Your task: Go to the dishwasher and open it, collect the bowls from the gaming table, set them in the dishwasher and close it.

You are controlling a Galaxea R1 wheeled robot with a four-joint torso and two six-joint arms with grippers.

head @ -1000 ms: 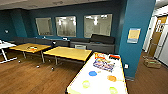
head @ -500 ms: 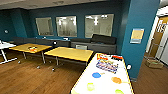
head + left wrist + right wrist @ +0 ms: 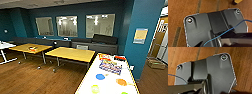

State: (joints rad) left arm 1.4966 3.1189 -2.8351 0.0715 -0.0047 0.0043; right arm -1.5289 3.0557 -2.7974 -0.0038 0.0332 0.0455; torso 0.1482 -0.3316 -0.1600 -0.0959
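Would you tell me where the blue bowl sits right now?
Head view, lower right: the blue bowl lies on the white gaming table, left of the orange bowl.

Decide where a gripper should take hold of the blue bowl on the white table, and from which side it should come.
Grip the blue bowl at its rim, coming down from above. It appears to sit flat, mouth up, on the gaming table, with bare tabletop around it, so a top approach probably suits it. The orange bowl lies apart from it, so the rim looks free.

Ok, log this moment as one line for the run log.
phase: at gaming table | bowls on top: blue, orange, yellow, green | none held | floor: wood
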